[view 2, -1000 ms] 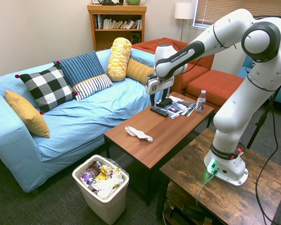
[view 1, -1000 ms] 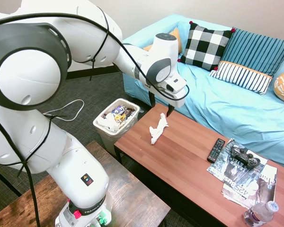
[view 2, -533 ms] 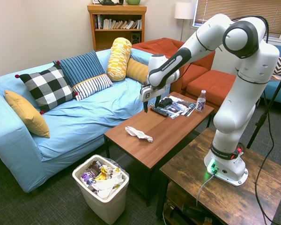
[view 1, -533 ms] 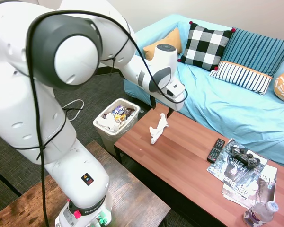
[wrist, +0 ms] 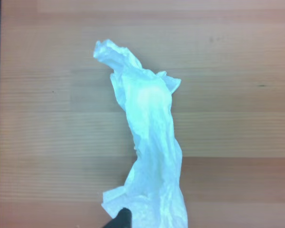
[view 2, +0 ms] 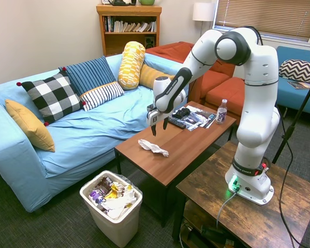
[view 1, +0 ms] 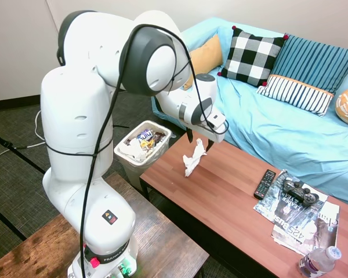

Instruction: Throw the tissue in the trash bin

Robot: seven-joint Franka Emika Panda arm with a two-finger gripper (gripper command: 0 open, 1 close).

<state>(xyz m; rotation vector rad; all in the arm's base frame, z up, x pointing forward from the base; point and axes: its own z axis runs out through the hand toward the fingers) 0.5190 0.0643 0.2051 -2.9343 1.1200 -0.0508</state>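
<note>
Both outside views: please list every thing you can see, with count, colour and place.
tissue: 1, white, on table end near bin
bin: 1, white, on floor by table, holds trash
table: 1, brown wood, before sofa
remote: 1, black, on table
magazines: a few, printed, far table end
controller: 1, dark, on magazines
bottle: 1, clear, on table corner
sofa: 1, light blue cover
pillows: several, checked, striped, yellow, on sofa
bookshelf: 1, wood, by wall
hand: 1, open, above tissue
</note>
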